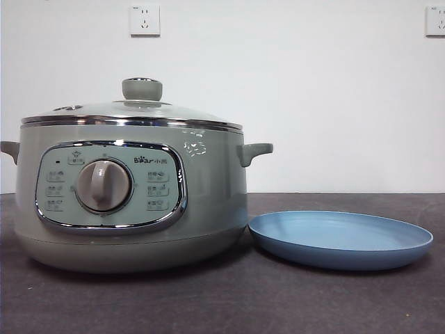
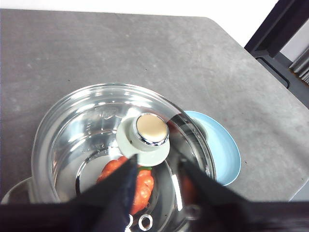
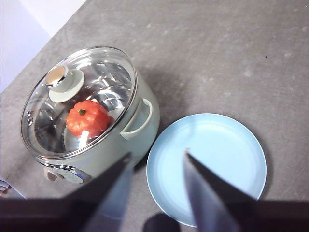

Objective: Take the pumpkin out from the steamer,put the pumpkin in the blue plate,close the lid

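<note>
The sage-green steamer (image 1: 132, 195) stands at the left of the table with its glass lid (image 1: 132, 111) on and the round knob (image 1: 142, 88) on top. Through the lid, the orange-red pumpkin (image 3: 88, 117) shows inside the pot; it also shows in the left wrist view (image 2: 137, 181). The empty blue plate (image 1: 341, 238) lies just right of the steamer. My left gripper (image 2: 157, 166) is open, in front of the steamer. My right gripper (image 3: 157, 162) is open, in front of the steamer (image 3: 116, 140) and plate (image 3: 212, 159). Neither gripper shows in the front view.
The dark grey table (image 1: 222, 306) ends at a white wall with two sockets (image 1: 144, 19). A black frame (image 2: 280, 34) stands beyond the table's corner in the left wrist view. The steamer's side handle (image 1: 254, 152) points toward the plate.
</note>
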Motion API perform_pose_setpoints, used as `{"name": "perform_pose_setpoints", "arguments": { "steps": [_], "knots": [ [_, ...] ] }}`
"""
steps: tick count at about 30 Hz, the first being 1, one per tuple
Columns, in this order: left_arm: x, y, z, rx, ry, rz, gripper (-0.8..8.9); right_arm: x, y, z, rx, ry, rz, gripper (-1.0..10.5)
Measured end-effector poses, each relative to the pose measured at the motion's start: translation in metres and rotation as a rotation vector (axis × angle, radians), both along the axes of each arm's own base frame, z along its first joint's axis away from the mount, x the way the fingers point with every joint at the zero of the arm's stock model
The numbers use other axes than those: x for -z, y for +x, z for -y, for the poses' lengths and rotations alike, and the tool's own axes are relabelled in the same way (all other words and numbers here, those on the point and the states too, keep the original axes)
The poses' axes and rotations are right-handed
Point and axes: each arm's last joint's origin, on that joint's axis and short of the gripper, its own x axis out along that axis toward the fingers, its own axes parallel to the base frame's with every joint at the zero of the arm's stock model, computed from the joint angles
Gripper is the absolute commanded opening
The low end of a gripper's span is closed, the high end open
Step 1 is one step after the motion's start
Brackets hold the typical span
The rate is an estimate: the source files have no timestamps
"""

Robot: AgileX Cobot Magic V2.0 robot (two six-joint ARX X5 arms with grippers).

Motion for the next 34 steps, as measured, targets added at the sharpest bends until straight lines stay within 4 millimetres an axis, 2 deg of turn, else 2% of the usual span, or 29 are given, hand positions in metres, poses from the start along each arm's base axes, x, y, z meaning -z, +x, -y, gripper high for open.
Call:
{"name": "perform_pose_setpoints", "arguments": {
  "steps": [8, 18, 24, 34],
  "knots": [
    [0.003, 0.012, 0.017, 0.003, 0.047, 0.012, 3.59, 0.002, 0.003, 0.000, 0.004, 0.006, -0.018, 4.5],
    [-0.008, 0.038, 0.063, 0.015, 0.163, 0.026, 3.59, 0.002, 0.003, 0.000, 0.004, 0.006, -0.018, 4.4],
    [0.006, 0.057, 0.087, 0.021, 0.259, -0.005, 3.59, 0.002, 0.003, 0.000, 0.004, 0.006, -0.018, 4.4],
    [0.040, 0.081, 0.104, 0.036, 0.361, -0.091, 3.59, 0.002, 0.003, 0.000, 0.004, 0.006, -0.018, 4.4]
  ]
}}
